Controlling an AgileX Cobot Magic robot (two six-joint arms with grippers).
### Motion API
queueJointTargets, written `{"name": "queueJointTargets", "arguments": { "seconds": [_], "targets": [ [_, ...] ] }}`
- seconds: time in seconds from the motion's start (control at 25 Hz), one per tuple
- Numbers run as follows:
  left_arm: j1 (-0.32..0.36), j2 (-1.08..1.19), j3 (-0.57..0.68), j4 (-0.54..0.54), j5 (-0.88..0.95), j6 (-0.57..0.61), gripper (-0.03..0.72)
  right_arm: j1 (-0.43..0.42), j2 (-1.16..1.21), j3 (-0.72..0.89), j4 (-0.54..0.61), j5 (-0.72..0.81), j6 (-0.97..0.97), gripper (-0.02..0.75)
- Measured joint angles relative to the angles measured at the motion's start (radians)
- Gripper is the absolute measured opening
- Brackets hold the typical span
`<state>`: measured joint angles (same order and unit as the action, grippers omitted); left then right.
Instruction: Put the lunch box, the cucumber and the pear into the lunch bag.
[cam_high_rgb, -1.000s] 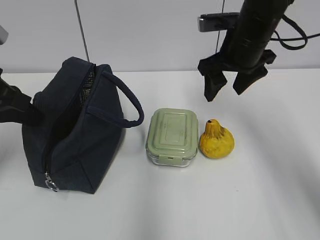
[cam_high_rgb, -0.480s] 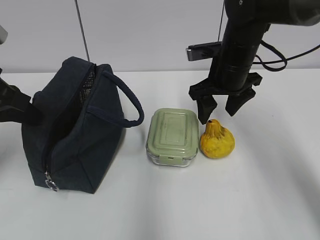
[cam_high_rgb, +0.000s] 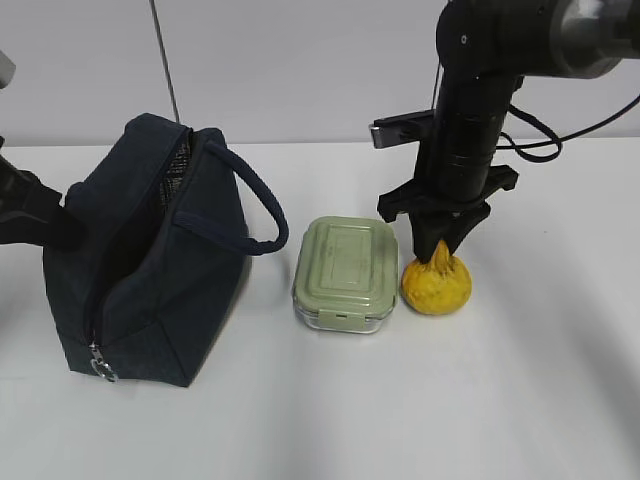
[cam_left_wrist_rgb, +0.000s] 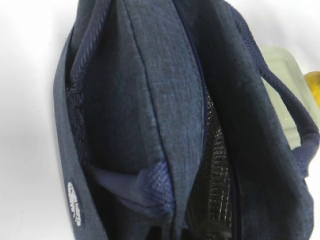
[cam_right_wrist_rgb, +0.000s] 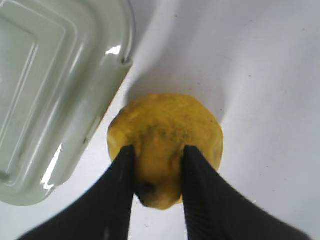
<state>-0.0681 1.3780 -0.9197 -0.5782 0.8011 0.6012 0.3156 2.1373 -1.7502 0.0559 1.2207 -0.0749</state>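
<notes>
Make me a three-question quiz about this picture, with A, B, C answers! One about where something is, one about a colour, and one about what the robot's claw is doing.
1. Where is the pear?
A. inside the lunch bag
B. right of the lunch box
C. on top of the lunch box

2. What colour is the lunch box lid?
A. pale green
B. red
C. dark blue

3. What is the right gripper doing?
A. hanging high above the table
B. holding the lunch box
C. pinching the pear's neck

Answers: 1 B, the pear sits on the table beside the box. 2 A, the lid looks pale green. 3 C, the wrist view shows both fingers against the neck.
</notes>
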Motion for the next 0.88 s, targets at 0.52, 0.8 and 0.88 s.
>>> {"name": "queueJointTargets", "arguments": {
  "seconds": [0.52, 0.8, 0.88],
  "targets": [
    [0.0, 0.0, 0.0, 0.0, -0.002, 0.0, 0.001, 0.029, -0.227, -0.084, 0.092, 0.0, -0.035, 0.203],
    [0.0, 0.0, 0.0, 0.0, -0.002, 0.0, 0.001, 0.186, -0.269, -0.207, 0.341, -0.102, -0.21, 0.203],
    [0.0, 0.0, 0.0, 0.0, -0.002, 0.0, 0.001, 0.242, -0.267, -0.211, 0.359, -0.15, -0.246, 0.203]
  ]
}}
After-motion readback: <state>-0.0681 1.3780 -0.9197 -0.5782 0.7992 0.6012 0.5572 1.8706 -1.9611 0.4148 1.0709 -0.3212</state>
